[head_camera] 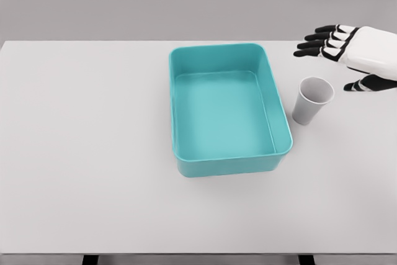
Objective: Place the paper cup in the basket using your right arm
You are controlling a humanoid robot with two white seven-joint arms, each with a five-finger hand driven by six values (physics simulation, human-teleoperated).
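Note:
A white paper cup [311, 100] stands upright on the table, just right of the teal basket [223, 162], a shallow rectangular tub with nothing in it. My right hand [334, 60] hovers above and to the right of the cup, a short gap away. Its black fingers [313, 44] are spread toward the left and the thumb [366, 85] points down-left; it holds nothing. The left arm does not show.
The white table [87, 153] spreads wide to the left of the basket and in front of it. Its front edge runs along the bottom of the view.

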